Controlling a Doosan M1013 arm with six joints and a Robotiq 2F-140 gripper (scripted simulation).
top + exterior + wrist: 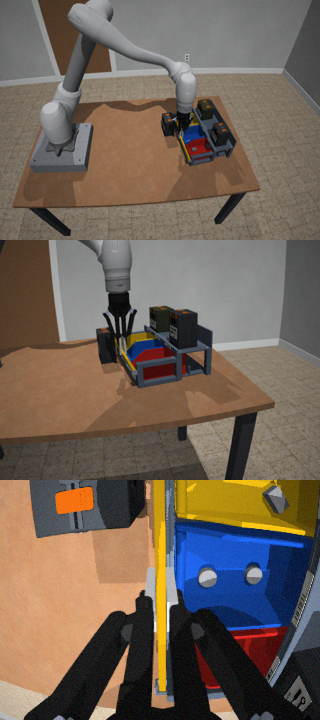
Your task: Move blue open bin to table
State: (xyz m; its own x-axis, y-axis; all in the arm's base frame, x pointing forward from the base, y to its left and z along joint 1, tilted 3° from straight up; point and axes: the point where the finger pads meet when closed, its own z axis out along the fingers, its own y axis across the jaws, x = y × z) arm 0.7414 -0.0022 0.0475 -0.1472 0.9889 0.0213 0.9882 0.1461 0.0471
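The blue bin (192,133) (144,346) (230,602) sits in the lower tier of the grey shelf (202,155) (160,361), between the yellow bin (194,120) (140,337) (215,505) and the red bin (199,144) (155,355) (255,652). Two round grey parts lie in it in the wrist view. A yellow bar (185,149) (130,363) (161,530) runs across the shelf's front, before the bins. My gripper (180,134) (122,351) (160,579) points down and is shut on this bar, one finger on each side, in front of the blue bin.
A dark box (168,126) (105,347) (115,505) stands on the table close beside the gripper, in front of the shelf. A green box (206,111) (160,321) and another dark box (219,136) (186,329) stand on the shelf's upper deck.
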